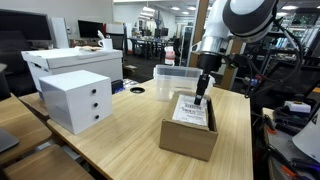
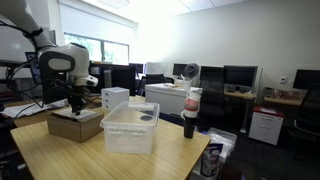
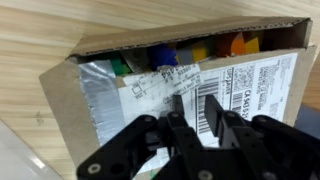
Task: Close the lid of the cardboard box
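The cardboard box (image 1: 187, 140) stands on the wooden table, and shows in both exterior views (image 2: 72, 127). Its lid (image 1: 190, 113), with a white printed label, lies almost flat over the top. In the wrist view the lid (image 3: 140, 85) covers most of the box (image 3: 180, 38). A narrow gap along one edge shows coloured items (image 3: 165, 52) inside. My gripper (image 1: 203, 97) points down onto the lid, also in an exterior view (image 2: 76, 104). In the wrist view its fingers (image 3: 195, 100) are nearly together over the label and hold nothing.
A white drawer unit (image 1: 75, 100) and a large white box (image 1: 70, 62) stand beside the cardboard box. A clear plastic bin (image 1: 183, 78) sits behind it, near in an exterior view (image 2: 130, 128). A white and red bottle (image 2: 190, 115) stands by the bin.
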`<state>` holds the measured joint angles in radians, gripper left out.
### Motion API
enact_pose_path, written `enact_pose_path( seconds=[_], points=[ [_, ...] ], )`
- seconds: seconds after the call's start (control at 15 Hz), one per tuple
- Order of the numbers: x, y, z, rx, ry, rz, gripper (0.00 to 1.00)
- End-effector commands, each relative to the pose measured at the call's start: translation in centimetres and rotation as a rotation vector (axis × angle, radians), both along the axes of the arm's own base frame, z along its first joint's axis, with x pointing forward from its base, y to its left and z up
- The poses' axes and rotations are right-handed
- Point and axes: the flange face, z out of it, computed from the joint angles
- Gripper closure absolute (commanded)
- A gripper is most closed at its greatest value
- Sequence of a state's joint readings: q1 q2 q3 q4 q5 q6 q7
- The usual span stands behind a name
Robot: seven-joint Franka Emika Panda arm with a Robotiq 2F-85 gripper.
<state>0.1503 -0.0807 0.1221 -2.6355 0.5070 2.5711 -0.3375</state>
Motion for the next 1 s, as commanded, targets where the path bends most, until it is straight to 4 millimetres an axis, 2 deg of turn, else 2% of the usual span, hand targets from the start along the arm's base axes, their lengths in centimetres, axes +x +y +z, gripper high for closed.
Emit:
enact_pose_path(
  seconds=[0.0, 0.13, 0.47, 0.73, 0.93],
  points=[
    [-0.5, -1.0, 1.9, -0.076, 0.008, 0.039, 0.41],
    [-0.3, -1.5, 2.9, -0.122, 0.009, 0.052, 0.27],
    [0.2, -2.3, 4.8, -0.183, 0.018, 0.066, 0.02],
    [0.5, -2.4, 6.5, -0.223, 0.020, 0.117, 0.00],
    [0.9, -2.0, 7.9, -0.193, 0.031, 0.236, 0.00]
  ],
)
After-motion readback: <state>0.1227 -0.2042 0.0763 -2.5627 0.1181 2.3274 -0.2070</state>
